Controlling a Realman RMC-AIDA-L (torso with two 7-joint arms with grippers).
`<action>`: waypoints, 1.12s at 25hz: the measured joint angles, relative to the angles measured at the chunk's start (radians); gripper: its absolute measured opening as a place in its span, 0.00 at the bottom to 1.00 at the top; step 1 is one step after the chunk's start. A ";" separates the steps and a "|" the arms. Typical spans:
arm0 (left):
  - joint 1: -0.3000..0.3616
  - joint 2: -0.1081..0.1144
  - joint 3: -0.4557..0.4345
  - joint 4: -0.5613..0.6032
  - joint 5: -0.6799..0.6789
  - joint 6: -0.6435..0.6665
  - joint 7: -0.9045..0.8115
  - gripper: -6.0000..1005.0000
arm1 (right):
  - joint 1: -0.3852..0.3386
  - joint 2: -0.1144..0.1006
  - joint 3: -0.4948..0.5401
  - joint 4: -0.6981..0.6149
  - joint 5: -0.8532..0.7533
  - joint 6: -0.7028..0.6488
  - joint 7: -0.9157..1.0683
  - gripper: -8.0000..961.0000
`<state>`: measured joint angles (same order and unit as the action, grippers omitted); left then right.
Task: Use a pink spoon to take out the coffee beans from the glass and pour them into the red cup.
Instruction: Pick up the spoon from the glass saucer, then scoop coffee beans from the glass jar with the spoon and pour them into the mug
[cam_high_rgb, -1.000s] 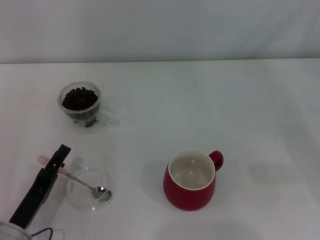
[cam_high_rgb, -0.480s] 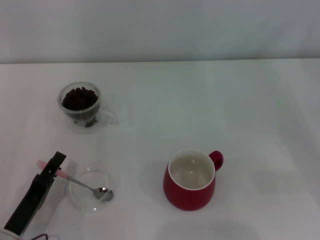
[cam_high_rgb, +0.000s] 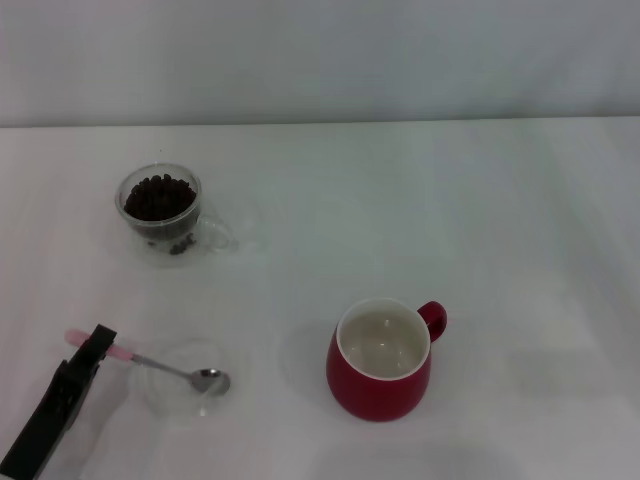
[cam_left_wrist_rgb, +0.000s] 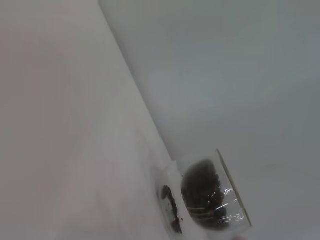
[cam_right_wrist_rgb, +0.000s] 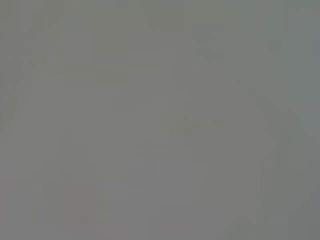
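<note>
White tabletop: left gripper fingers are closing on the pink spoon; only the wrist view misses it.

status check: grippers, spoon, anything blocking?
Left gripper at pale-pink-handled metal spoon lying across clear glass dish. Right arm out of view. Path clear.

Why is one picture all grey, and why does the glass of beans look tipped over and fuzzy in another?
Right wrist view: plain grey, with no shape in it at all. Left wrist view: that camera sits at an angle, so the glass of coffee beans looks slanted and soft. Head view: even light, the glass upright, a faint shadow left of the red cup.
</note>
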<state>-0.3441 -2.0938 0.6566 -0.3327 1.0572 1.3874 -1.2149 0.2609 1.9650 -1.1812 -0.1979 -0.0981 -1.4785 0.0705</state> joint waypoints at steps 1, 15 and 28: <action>0.003 0.000 0.000 0.000 0.000 0.003 0.001 0.20 | -0.001 0.000 0.000 0.000 0.000 0.000 0.000 0.76; 0.038 0.012 0.026 0.068 0.000 0.125 -0.005 0.13 | -0.014 0.006 0.000 0.000 -0.004 -0.033 0.000 0.76; 0.073 0.051 0.154 0.622 0.041 0.091 -0.255 0.13 | -0.026 0.037 -0.016 -0.001 -0.022 -0.128 0.006 0.76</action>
<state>-0.2706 -2.0432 0.8105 0.2889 1.0986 1.4779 -1.4704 0.2351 2.0022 -1.1970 -0.1992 -0.1198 -1.6062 0.0767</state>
